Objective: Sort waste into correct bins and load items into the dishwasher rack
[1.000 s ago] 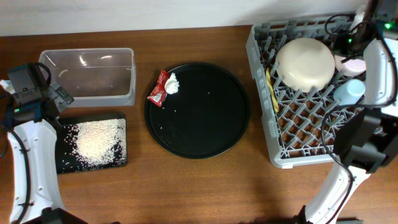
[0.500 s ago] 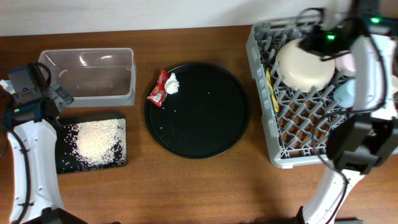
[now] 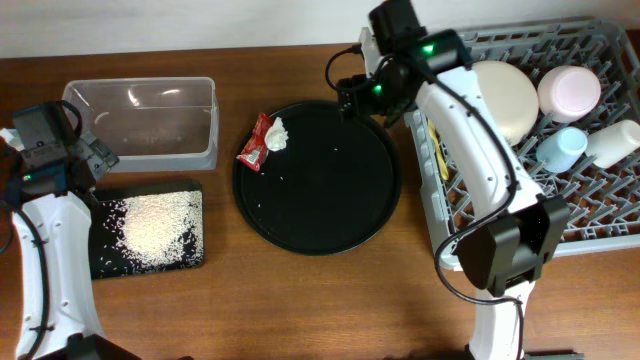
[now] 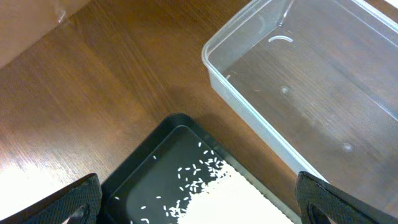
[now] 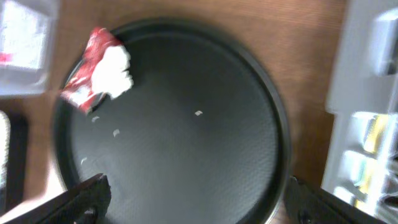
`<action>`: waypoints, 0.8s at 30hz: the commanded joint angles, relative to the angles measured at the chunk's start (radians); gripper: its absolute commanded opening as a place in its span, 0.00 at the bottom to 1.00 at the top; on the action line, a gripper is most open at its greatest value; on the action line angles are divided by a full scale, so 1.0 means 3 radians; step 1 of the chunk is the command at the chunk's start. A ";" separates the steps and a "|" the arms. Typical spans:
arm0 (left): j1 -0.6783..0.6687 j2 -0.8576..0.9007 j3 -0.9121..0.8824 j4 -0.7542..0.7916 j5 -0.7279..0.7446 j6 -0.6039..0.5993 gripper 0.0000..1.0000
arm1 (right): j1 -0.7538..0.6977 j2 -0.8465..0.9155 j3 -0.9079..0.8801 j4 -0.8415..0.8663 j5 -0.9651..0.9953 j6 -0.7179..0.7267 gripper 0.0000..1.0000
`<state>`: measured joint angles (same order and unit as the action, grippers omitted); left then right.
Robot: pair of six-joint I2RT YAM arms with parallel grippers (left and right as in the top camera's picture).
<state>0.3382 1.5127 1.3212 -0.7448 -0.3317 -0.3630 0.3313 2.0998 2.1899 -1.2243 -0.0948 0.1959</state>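
Right gripper (image 5: 202, 202) hangs over the round black tray (image 3: 330, 200), fingers wide apart, nothing between them. Red wrapper (image 5: 84, 87) lies at that tray's upper-left rim. White tissue (image 5: 115, 68) sits against the wrapper's right side, touching it. Left gripper (image 4: 199, 208) is spread too and empty, above a corner of the shallow black tray (image 4: 155, 162) that holds the rice (image 3: 155, 225). Clear tub (image 3: 140, 120) is just beside it and looks empty. Cream bowl (image 3: 505, 95) and pink bowl (image 3: 568, 90) sit in the rack (image 3: 600, 200).

My guess is the wrapper is near weightless, thin, slick and crinkly, and lies flat, so nip it at the free lower end where it puckers. The tissue is probably soft and squashy, so pinch its bunched middle. It may drag the wrapper along.
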 commanded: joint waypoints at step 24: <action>-0.1883 0.0638 0.0188 0.1082 0.1490 0.1128 0.93 | -0.0776 -0.0122 0.0034 -0.0072 0.0028 0.0809 0.98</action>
<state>-0.2035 1.5940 1.3426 -0.4294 0.1047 -0.0509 0.0933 2.0998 2.1899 -1.2461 -0.0799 0.4339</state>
